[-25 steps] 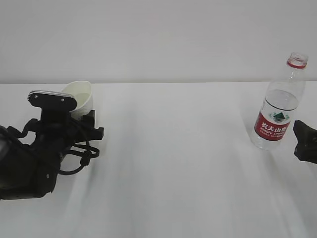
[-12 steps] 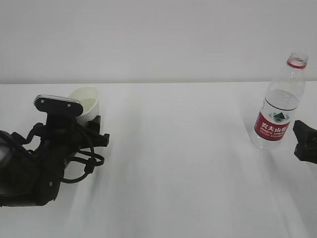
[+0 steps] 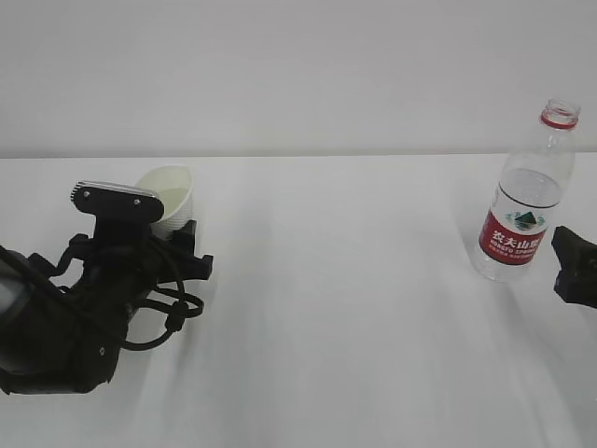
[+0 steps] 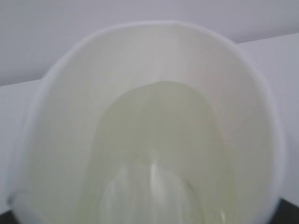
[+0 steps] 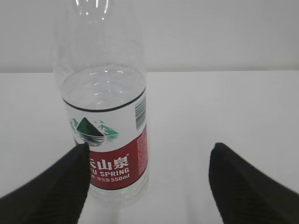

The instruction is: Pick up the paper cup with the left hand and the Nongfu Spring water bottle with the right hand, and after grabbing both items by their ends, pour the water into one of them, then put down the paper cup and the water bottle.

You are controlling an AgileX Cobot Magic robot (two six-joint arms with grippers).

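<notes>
My left hand sits low at the left of the table with the paper cup between its fingers, held by its lower end; the rim leans back toward that hand, so the cup's long axis is tilted rather than upright. From the wrist I look straight into its mouth, and the water lies as a pale yellowish pool slumped toward the low side, short of the rim. I judge the fingers to be closed on the cup wall at about its width, though the fingers themselves are hidden there by the cup. My right hand stands wide apart and grips nothing: the water bottle is upright on the table, its cap off, with its label just at my left finger and a broad gap to the other one. It is close to that hand and well apart from the cup, far across the table. With water in the cup and the bottle standing free, the pouring looks done to me. What remains turns on the cup's tilt: I would need to bring its axis back upright and its base flat to the table before letting go.
</notes>
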